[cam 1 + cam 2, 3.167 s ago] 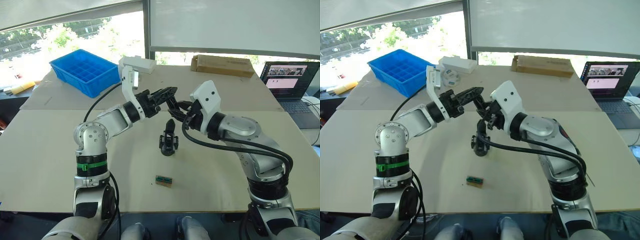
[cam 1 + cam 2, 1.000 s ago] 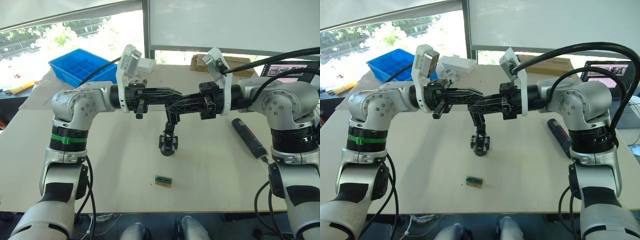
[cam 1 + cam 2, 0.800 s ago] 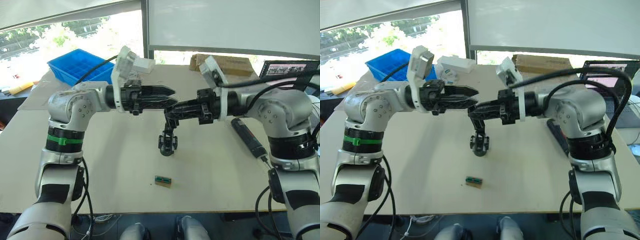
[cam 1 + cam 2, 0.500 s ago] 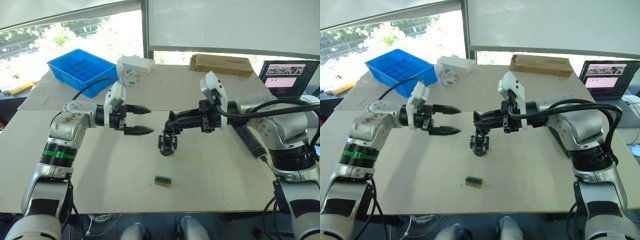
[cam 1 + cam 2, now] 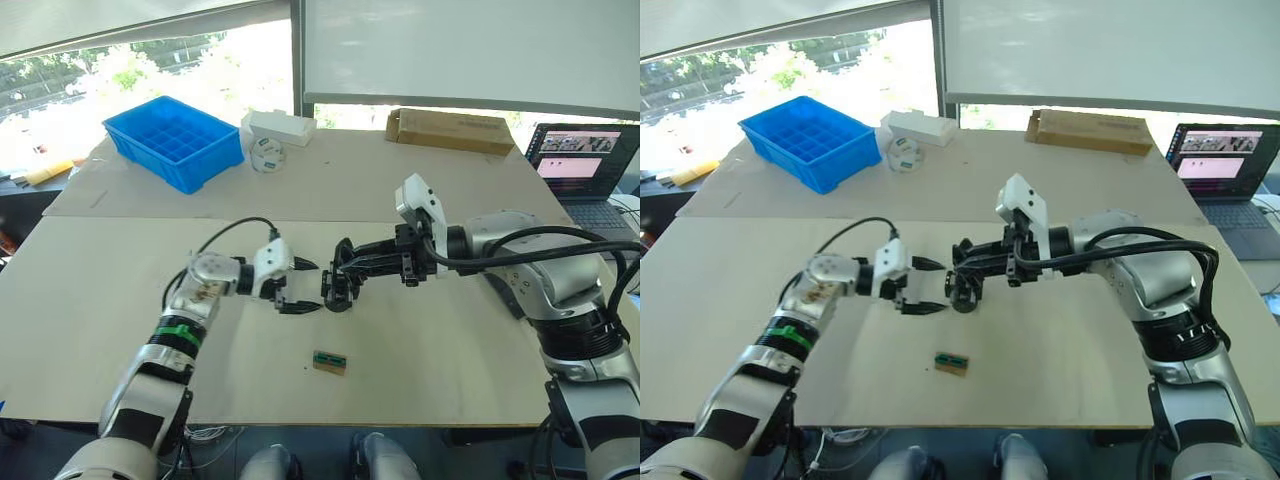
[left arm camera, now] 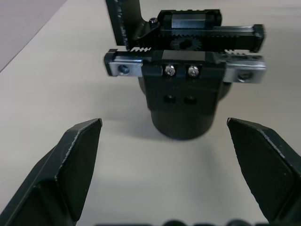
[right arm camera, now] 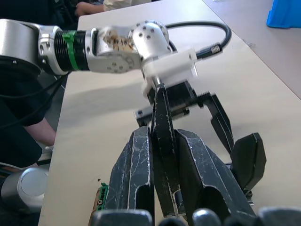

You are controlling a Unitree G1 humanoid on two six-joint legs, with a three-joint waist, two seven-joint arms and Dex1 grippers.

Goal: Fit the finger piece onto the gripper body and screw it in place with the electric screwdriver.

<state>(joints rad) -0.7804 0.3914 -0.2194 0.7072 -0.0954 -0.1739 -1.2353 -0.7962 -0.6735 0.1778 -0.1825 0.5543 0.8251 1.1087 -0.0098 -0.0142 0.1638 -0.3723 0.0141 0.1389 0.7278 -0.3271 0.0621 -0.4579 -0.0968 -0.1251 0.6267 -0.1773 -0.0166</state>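
- The gripper body [image 5: 337, 290] stands upright on the desk [image 5: 450, 340], between the two arms, its round base down and its geared slide on top.
- The finger piece [image 7: 162, 136] is pinched in the right gripper [image 5: 345, 266], whose jaws are clamped on it, holding it edge-on just above the body. That pose looks meant to line the piece up with its seat on the slide.
- The left gripper [image 5: 297, 287] sits low by the desk, just beside the body, jaws spread apart, with one finger [image 6: 75, 162] on either side of the base but not touching it. Likely it is placed to steady the body while the piece goes on.
- The electric screwdriver [image 5: 497, 291] lies on the desk behind the right forearm, mostly hidden, waiting for the screwing step.
- A small brown-and-green block [image 5: 328, 362] lies nearer the front edge, well apart from the work.
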